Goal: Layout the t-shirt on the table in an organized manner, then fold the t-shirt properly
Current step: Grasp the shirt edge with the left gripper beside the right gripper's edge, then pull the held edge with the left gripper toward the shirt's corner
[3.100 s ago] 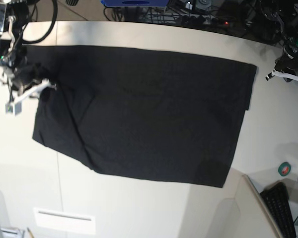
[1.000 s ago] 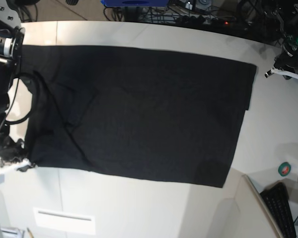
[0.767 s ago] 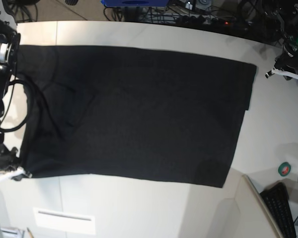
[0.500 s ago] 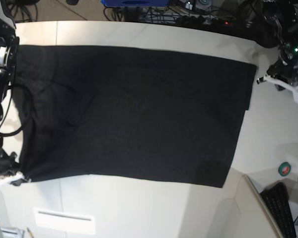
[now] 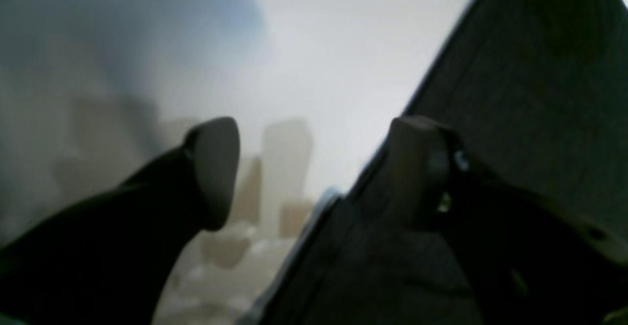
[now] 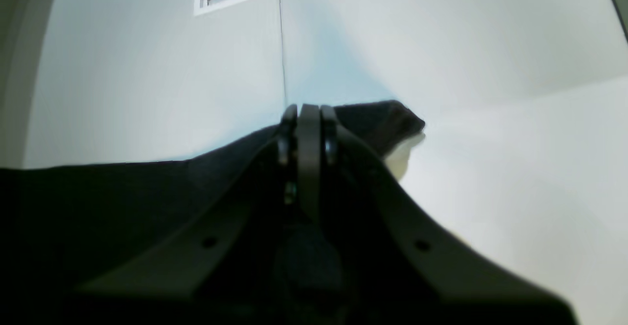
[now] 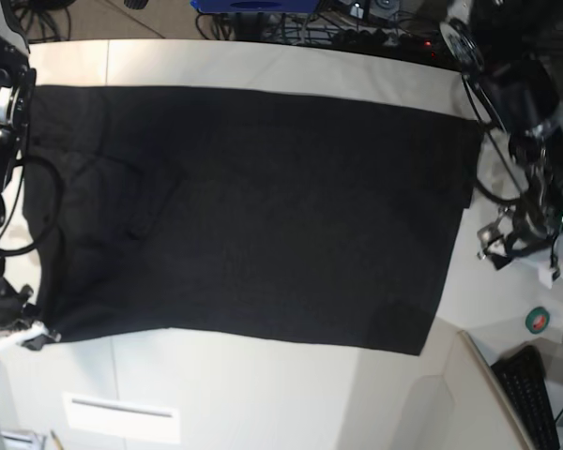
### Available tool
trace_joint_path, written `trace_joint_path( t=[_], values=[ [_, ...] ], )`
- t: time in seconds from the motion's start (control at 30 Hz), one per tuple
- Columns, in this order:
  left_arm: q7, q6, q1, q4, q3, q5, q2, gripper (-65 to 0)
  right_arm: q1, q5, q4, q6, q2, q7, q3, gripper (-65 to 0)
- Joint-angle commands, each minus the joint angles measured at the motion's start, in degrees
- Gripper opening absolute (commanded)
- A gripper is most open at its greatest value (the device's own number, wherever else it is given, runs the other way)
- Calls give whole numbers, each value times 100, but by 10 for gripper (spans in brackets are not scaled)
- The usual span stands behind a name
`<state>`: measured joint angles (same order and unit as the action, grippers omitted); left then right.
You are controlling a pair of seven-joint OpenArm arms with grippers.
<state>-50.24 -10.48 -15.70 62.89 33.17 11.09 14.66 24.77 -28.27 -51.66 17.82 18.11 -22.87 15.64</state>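
the black t-shirt (image 7: 253,211) lies spread across the off-white table (image 7: 263,394), its lower-left corner now pulled out square by the right gripper (image 7: 19,330), clamped shut on it, while the left gripper (image 7: 518,248), jaws newly wide and empty, has swung down beside the right edge, likely to grasp next.

Along the top of the base view, behind the curved far edge, a tangle of dark cables (image 7: 375,28) runs beside a blue object (image 7: 253,5), with a small red light among them. In the lower right corner sit a black keyboard (image 7: 535,398) and a green roll of tape (image 7: 538,320). A white recessed panel (image 7: 122,417) lies at lower left. Light is even and soft, with mild shadows.
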Motion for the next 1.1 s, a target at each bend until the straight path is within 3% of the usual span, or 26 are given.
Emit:
trace_joint_path(
  t=[0.0, 0.23, 0.5, 0.57, 0.7, 0.73, 0.93, 1.07],
  values=[
    [88, -11, -350, -316, -235, 64, 183, -194, 182, -61, -113, 94, 101, 138, 14, -650],
    [1125, 15, -1282, -2382, -1317, 100, 271, -193, 103, -61, -113, 121, 110, 138, 14, -650],
    [1556, 15, -1564, -3472, -1932, 108, 253, -201, 103, -61, -113, 138, 233, 138, 14, -650],
    [1564, -3, -1520, -3463, -1976, 108, 244, -275, 94, -61, -113, 147, 242, 138, 14, -650],
    [1573, -11, -1441, -3445, -1985, 108, 209, -617, 24, -61, -113, 147, 242, 147, 23, -650],
    [1573, -11, -1441, -3445, -1959, 108, 209, -650, 24, -61, -113, 147, 242, 147, 23, -650],
    [1529, -3, -1449, -3278, -1932, 108, 262, -650, -99, -61, -113, 147, 242, 155, 23, -650],
    [958, 6, -1045, -2092, -1923, 117, 227, -650, -161, -61, -113, 147, 242, 155, 23, -650]
  ],
)
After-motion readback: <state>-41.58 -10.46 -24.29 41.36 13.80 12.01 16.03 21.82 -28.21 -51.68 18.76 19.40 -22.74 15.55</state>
